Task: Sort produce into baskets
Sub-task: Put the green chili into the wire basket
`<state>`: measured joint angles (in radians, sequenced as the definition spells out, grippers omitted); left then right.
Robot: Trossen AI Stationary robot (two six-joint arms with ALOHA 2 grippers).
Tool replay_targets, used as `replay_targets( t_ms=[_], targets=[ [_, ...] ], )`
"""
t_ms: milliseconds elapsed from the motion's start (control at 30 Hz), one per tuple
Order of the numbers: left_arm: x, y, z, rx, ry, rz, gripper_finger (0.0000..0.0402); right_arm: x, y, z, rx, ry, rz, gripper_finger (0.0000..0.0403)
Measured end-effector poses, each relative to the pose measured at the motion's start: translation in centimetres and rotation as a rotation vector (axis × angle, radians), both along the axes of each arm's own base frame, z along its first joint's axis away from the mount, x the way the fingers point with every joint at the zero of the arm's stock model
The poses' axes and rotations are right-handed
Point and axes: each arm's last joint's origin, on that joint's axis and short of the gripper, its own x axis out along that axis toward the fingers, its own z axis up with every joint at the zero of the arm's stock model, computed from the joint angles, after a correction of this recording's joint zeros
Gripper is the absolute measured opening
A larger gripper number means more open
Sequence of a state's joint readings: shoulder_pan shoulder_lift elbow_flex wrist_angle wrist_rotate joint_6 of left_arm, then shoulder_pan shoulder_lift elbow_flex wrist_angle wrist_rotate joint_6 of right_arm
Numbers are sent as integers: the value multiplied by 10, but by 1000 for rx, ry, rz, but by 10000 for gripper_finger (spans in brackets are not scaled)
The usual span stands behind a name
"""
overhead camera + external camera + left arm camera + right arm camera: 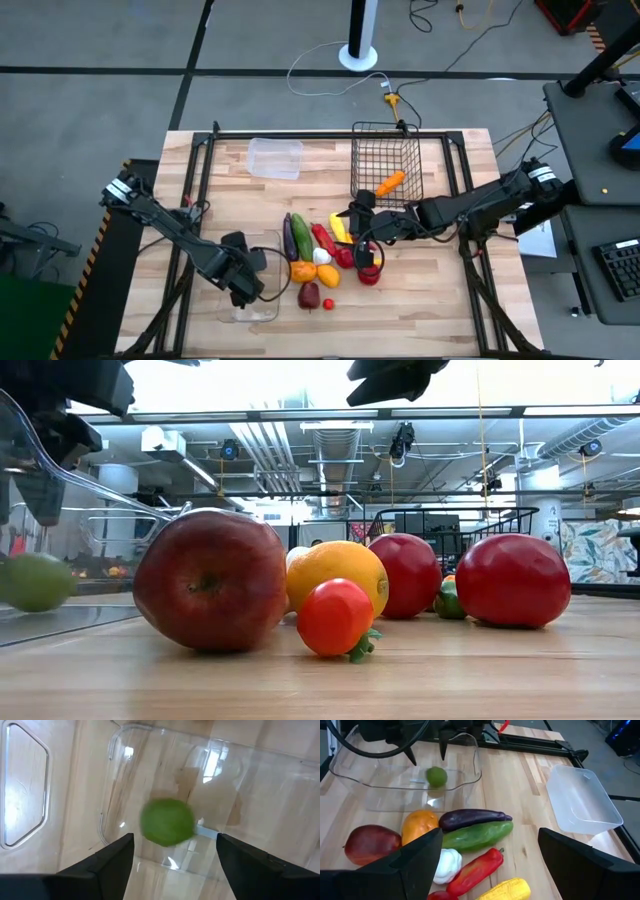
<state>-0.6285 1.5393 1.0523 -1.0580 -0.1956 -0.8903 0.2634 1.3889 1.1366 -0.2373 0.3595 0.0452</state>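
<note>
The left gripper (172, 865) hangs over the clear tub (350, 775) at the near left of the table, its fingers spread wide and holding nothing; the green lime (167, 821) sits loose below them inside the tub. The right gripper (362, 226) hovers over the pile, fingers parted wide and empty too.

The black wire basket (386, 160) stands at the far side with a carrot (390, 183) in it, and the small clear tray (274, 158) lies empty to its left. The rest of the produce lies between the arms: eggplant (472, 818), cucumber (477, 834), red pepper (472, 867), corn (505, 889), white bulb (446, 865), orange (419, 826), apple (210, 580), two red tomatoes and a cherry tomato (334, 617).

The lime looks blurred in the left wrist view, so I judge it may be rolling; it could bounce against the tub wall, though the rim should keep it in. The bigger risk is in the pile: things lie touching, so the right gripper closing on one may nudge round neighbours away, the cherry tomato most easily.

The high view hides the lime under the left arm; the wrist views show it plainly. The low view shows how the round fruit overlap.
</note>
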Motion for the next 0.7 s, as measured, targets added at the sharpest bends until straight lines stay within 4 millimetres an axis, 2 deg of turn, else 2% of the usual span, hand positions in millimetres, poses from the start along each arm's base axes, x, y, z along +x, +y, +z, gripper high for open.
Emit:
replay_targets(
  t_ms=[167,267,567,700],
  targets=[
    [-2,2,7,11,-35,-29,274,-1,0,1,10,3,-7,325],
    [0,3,18,31,-91,-59,274,-4,-2,1,39,13,-29,323],
    [7,6,76,207,-389,-252,274,-14,-4,-11,96,158,-98,319],
    [5,9,96,195,-560,-347,274,-15,-2,-19,154,233,-65,314]
  ],
)
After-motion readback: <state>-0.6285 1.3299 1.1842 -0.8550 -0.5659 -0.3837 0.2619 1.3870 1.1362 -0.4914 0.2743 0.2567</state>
